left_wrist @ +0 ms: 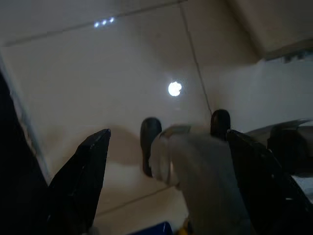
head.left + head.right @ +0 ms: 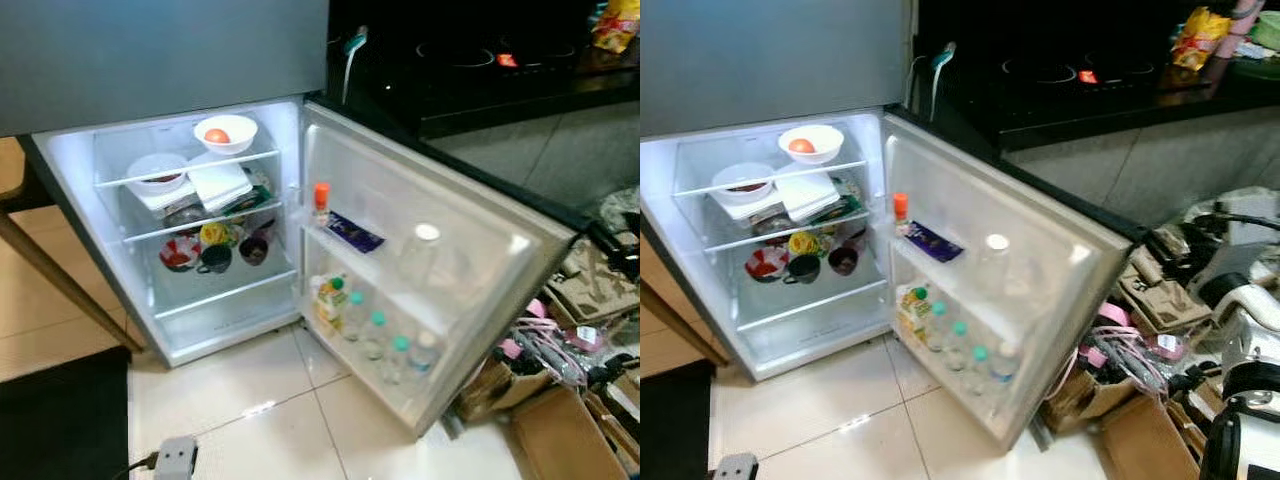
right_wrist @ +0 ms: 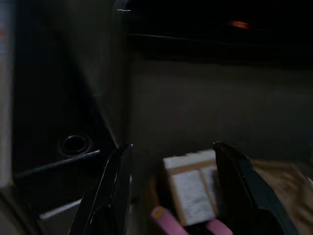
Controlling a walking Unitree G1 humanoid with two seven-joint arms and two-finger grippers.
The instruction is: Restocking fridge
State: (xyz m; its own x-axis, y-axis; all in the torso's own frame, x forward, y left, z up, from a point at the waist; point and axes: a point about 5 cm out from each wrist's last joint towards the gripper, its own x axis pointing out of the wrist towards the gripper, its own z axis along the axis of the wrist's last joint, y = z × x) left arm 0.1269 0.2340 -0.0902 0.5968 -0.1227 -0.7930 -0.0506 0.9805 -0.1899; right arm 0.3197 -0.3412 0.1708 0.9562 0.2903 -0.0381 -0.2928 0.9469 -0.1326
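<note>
— The fridge [image 2: 120, 60]?
— Grey, its door [image 2: 470, 270] swung wide open, inside lit.
— Shelves?
— Bowls and cups on them; bottles [image 2: 385, 345] upright in the door's bottom rack (caps mostly teal).

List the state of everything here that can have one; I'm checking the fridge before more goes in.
fridge door: swung wide open
fridge light: on, shelves lit
white bowl: upright on the top shelf, holding a red-orange fruit
water bottles: standing upright in the lower door rack, capped
orange-capped bottle: upright on the upper door rack
left gripper: open, over the floor tiles
right gripper: open, holding nothing
</note>
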